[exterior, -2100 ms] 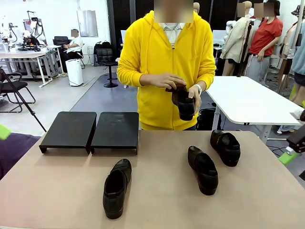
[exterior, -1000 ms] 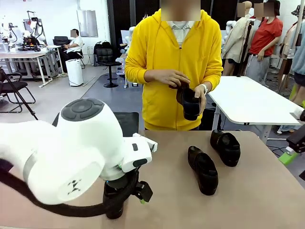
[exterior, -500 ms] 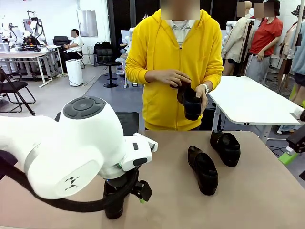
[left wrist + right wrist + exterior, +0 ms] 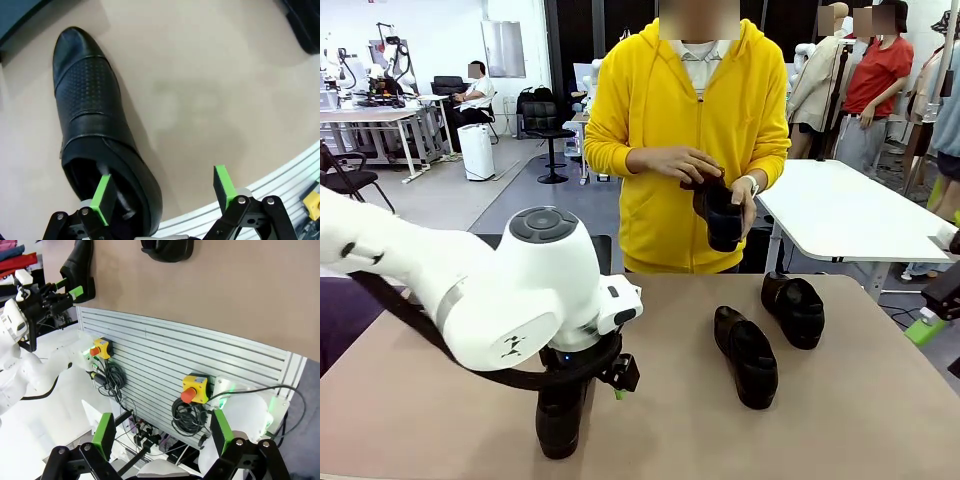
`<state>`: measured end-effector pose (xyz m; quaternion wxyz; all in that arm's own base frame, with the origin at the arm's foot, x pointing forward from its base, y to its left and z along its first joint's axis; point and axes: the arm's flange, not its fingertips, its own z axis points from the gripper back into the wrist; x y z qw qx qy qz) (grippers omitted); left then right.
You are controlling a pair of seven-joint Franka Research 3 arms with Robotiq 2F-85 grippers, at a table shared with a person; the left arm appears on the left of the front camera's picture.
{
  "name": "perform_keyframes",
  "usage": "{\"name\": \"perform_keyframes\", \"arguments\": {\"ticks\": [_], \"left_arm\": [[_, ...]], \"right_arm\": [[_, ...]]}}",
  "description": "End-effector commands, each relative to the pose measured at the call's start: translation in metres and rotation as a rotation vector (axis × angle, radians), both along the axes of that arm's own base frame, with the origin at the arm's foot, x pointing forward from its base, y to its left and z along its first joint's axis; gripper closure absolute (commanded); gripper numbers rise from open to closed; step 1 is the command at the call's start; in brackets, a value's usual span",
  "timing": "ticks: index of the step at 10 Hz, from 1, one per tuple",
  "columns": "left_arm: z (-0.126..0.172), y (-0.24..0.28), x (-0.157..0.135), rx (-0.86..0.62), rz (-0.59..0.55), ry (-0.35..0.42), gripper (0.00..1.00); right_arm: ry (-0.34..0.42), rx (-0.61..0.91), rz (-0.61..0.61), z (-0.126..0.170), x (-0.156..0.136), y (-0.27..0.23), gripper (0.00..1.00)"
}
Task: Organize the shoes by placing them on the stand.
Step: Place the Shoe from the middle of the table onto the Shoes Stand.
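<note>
Left pincer [image 4: 162,190]: jaws apart, lowered over the heel end of the nearest black glossy leather loafer [image 4: 92,125], which lies at the near edge of the beige desk [image 4: 840,430]. One green pad [image 4: 102,192] is seen inside the shoe's opening, the other outside over bare desk, so the side wall is straddled.

Judgement: the wall should be seated deep between the pads before closing, and the shoe lifted level.

Right pincer [image 4: 162,435]: jaws apart, held off the desk's right side.

A second loafer [image 4: 748,355] and a third loafer [image 4: 795,308] lie farther right. A fourth loafer [image 4: 718,215] is held in the person's hands [image 4: 682,163]. The two low black sloped stands [image 4: 601,254], at the far side, are largely hidden by the left arm [image 4: 520,290].
</note>
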<state>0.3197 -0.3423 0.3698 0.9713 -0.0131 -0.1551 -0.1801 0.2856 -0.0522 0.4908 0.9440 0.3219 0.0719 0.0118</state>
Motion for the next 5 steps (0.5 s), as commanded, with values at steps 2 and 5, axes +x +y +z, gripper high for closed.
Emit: {"name": "perform_keyframes", "arguments": {"ticks": [2, 5], "left_arm": [[-0.026, -0.013, 0.010, 0.052, 0.057, 0.048, 0.00], [-0.033, -0.010, 0.014, 0.062, 0.104, 0.029, 0.15]], "right_arm": [[-0.004, -0.012, 0.019, 0.003, 0.000, -0.005, 0.00], [-0.004, -0.012, 0.019, 0.003, 0.000, -0.005, 0.00]]}}
